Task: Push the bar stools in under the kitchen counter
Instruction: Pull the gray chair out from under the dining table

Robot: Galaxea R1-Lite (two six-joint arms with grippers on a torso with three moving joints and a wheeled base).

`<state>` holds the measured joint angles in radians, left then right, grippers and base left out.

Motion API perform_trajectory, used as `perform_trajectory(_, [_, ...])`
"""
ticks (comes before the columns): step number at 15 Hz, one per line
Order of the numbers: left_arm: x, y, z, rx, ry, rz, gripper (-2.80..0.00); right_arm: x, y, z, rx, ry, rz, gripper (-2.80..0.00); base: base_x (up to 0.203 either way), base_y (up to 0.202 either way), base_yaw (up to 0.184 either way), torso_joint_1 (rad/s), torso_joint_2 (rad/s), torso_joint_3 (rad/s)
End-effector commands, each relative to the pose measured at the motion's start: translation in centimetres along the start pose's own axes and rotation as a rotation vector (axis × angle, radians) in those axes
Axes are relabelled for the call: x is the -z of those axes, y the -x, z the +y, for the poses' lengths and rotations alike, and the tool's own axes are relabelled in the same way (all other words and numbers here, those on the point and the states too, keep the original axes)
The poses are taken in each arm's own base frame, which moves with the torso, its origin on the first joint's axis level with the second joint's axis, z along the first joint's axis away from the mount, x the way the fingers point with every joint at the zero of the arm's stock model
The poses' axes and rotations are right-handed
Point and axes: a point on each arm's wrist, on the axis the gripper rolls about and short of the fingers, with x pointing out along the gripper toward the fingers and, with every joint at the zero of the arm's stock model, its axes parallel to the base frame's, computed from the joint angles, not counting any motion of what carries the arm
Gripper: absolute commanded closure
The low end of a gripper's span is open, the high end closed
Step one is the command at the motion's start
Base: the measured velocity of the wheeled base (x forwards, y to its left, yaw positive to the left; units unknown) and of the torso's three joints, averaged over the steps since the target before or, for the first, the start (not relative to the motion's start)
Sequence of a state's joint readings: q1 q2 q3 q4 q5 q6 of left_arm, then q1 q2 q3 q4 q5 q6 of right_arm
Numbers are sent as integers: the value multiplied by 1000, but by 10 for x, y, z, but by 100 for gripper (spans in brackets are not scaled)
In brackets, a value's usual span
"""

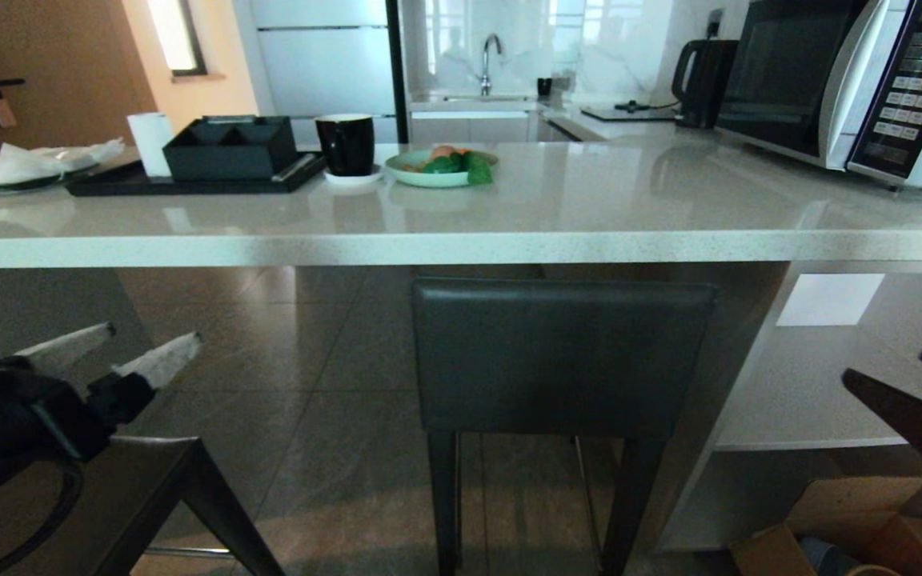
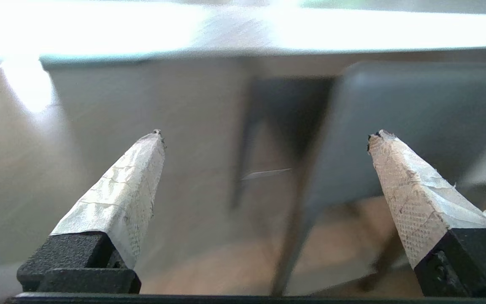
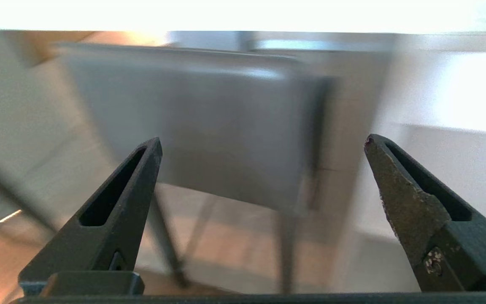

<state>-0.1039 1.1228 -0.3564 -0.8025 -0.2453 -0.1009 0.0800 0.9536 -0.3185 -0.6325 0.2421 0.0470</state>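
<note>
The kitchen counter (image 1: 461, 244) runs across the head view as a pale stone slab. One bar stool (image 1: 563, 356) stands at its edge in the middle, its dark grey backrest just below the slab. A second stool (image 1: 149, 480) shows only a seat corner and a leg at the lower left. My left gripper (image 1: 153, 332), with white-taped fingers, is open above that second stool. My right gripper (image 1: 887, 365) is open at the right edge, in front of the shelves. The middle stool's backrest (image 2: 416, 122) lies beyond my open left gripper (image 2: 267, 134), and the backrest (image 3: 192, 122) lies beyond my open right gripper (image 3: 263, 139).
On the counter stand a black tray with a box (image 1: 229, 148), a paper roll (image 1: 149, 142), a black mug (image 1: 346, 142), a plate of vegetables (image 1: 443, 166), a kettle (image 1: 701, 80) and a microwave (image 1: 845, 80). White shelves (image 1: 797, 400) and a cardboard box (image 1: 853, 528) sit at the lower right.
</note>
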Motion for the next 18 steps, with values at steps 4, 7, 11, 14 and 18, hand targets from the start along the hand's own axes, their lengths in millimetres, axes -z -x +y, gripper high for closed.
perform_trajectory(4, [37,-53,8,326,50,104,-280,28,-45,-29,-284,-68,146,-280,0,0,0,0,0,0])
perform_trajectory(7, [58,-68,11,451,81,175,-280,44,-55,-37,-387,-95,207,-280,0,0,0,0,0,0])
perform_trajectory(11, [86,-101,20,531,85,180,-280,68,-81,-53,-487,-122,264,-280,0,0,0,0,0,0])
perform_trajectory(14, [111,-139,22,580,68,160,-280,88,-111,-67,-521,-108,258,-280,0,0,0,0,0,0])
perform_trajectory(18, [128,-184,28,603,35,101,-280,101,-144,-83,-531,-84,231,-280,0,0,0,0,0,0])
